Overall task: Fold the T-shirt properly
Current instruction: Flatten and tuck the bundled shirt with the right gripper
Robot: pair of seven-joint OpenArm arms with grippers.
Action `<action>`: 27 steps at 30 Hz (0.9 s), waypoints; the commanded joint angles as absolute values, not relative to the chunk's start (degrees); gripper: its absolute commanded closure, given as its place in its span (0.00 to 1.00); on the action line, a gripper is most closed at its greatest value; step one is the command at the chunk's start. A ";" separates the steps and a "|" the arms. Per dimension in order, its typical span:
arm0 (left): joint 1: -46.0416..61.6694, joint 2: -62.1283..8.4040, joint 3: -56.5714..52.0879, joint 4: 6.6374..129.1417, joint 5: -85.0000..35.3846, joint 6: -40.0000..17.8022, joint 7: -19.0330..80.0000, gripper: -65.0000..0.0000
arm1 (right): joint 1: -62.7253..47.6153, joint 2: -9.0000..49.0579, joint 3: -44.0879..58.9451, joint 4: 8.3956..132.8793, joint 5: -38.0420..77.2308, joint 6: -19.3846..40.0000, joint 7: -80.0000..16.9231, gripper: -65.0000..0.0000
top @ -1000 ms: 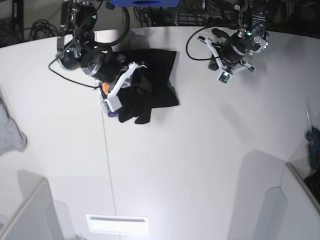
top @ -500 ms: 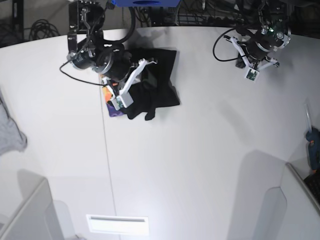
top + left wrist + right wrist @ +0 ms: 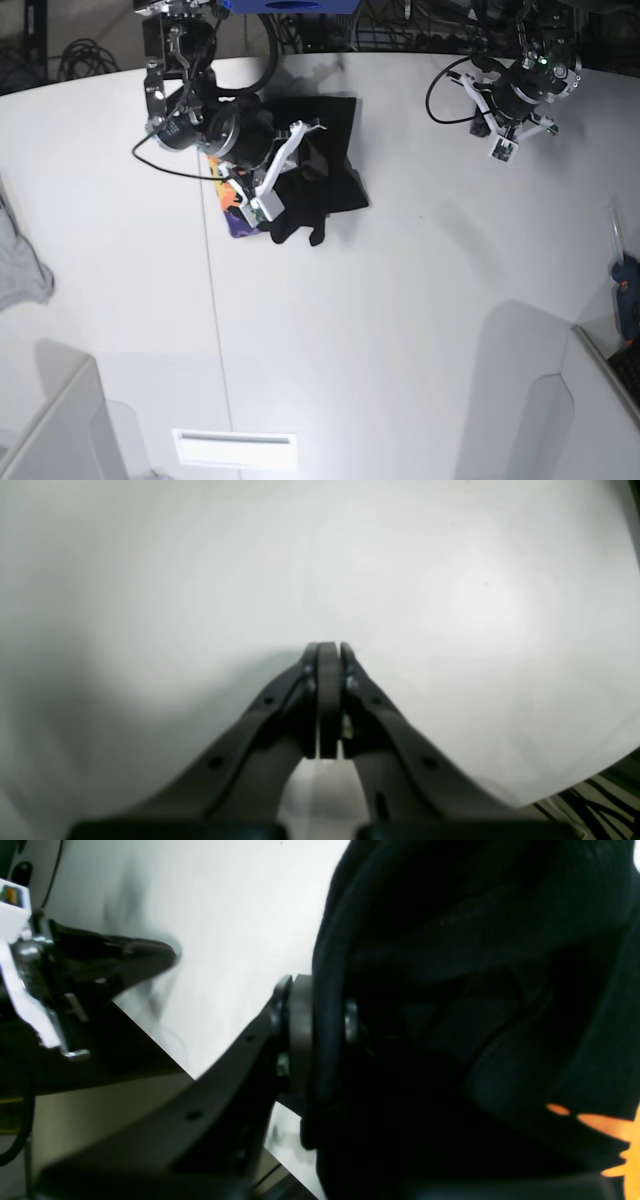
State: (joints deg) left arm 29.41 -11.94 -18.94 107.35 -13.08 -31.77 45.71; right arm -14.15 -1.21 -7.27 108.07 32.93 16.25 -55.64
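The black T-shirt (image 3: 320,165) lies bunched at the back of the white table, with a strip of its orange and purple print (image 3: 233,208) showing at its left edge. My right gripper (image 3: 303,142) is over the shirt. In the right wrist view this gripper (image 3: 320,990) is shut on a thick fold of the black T-shirt (image 3: 475,965), and a bit of orange print (image 3: 600,1127) shows low at the right. My left gripper (image 3: 522,95) is at the back right, away from the shirt. In the left wrist view it (image 3: 327,647) is shut and empty above bare table.
A light grey cloth (image 3: 20,260) hangs at the left edge. A blue object (image 3: 626,300) lies at the right edge. A white slot (image 3: 235,448) is at the front. The table's back edge with cables (image 3: 90,55) is close behind both arms.
My right gripper has moved right and toward the front, dragging the shirt, and more of the print shows. My left arm moved right a second ago and has since held still.
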 commanded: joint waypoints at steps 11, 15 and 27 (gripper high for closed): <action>29.23 -12.62 -23.78 108.09 -13.58 -32.04 44.88 1.00 | -13.23 -1.27 -7.52 108.18 33.89 16.57 -56.22 0.56; 29.23 -12.70 -25.19 108.09 -13.58 -32.04 44.88 1.00 | -13.23 -0.92 -10.42 108.26 30.73 16.57 -56.22 0.57; 29.14 -12.70 -25.71 108.00 -13.58 -32.04 44.88 1.00 | -10.95 -1.45 -21.32 108.53 20.18 16.57 -56.22 0.57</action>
